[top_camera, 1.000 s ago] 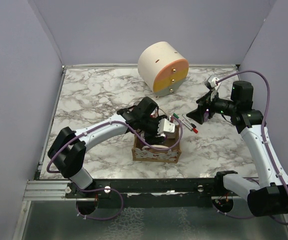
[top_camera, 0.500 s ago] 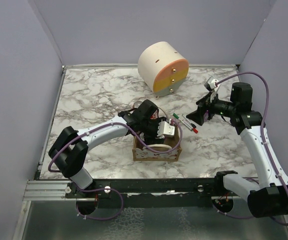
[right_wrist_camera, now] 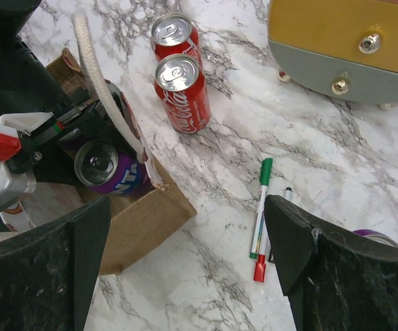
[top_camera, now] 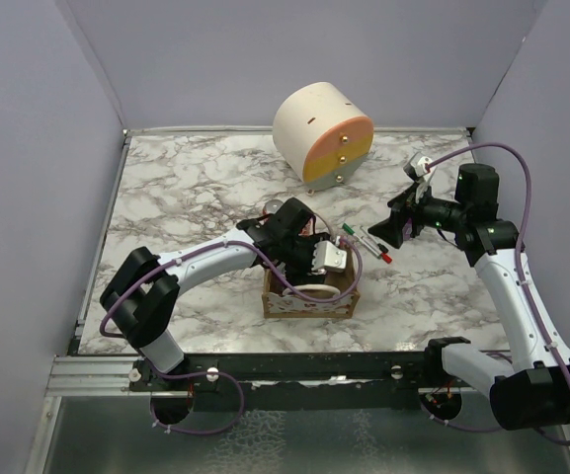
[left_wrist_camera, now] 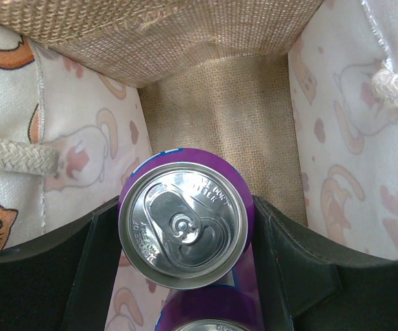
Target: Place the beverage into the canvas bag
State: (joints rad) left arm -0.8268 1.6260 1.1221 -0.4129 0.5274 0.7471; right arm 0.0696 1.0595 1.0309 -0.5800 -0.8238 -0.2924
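Observation:
The canvas bag [top_camera: 309, 301] stands near the table's front, with white rope handles and a cat-print lining [left_wrist_camera: 336, 138]. My left gripper [top_camera: 311, 265] reaches down into it, shut on a purple soda can [left_wrist_camera: 183, 224] held upright between both fingers over the bag's woven floor [left_wrist_camera: 233, 103]. The same can shows inside the bag in the right wrist view [right_wrist_camera: 105, 165]. A second purple can's rim [left_wrist_camera: 212, 324] shows just below it. My right gripper [top_camera: 385, 229] hovers open and empty above the marble, right of the bag [right_wrist_camera: 140, 221].
Two red cola cans [right_wrist_camera: 183, 93] stand behind the bag. A green and a red marker [right_wrist_camera: 261, 207] lie on the marble right of it. The cream-and-orange round drawer box [top_camera: 324, 133] stands at the back.
My left gripper has moved a little nearer and lower into the bag with the can. The right arm has barely shifted.

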